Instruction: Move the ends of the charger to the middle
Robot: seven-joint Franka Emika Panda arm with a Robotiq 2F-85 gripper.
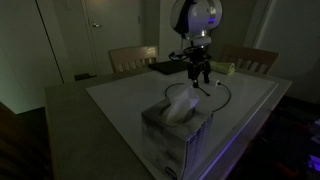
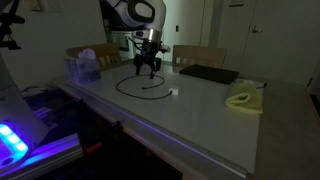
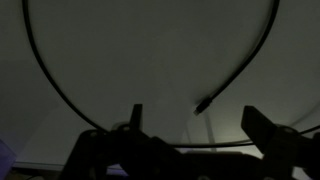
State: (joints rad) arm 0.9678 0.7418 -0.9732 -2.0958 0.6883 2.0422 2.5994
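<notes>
On the white table [image 2: 200,115], the charger [image 2: 125,93] lay in a loose loop under my gripper [image 2: 148,70], with its pale plug [image 2: 173,93] just outside the curve. In the wrist view the dark end [image 3: 203,102] sat just ahead of the fingers, which stood wide apart and empty. I judged the job hardly begun, with neither end gripped and both yet to reach the middle.

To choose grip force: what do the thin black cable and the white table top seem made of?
Thin black looping cable: probably rubber or plastic sheath, matte; it bends in smooth curves. Large white rectangular table top: likely hard laminate or painted board; flat, with faint sheen. Dim light leaves both open.
</notes>
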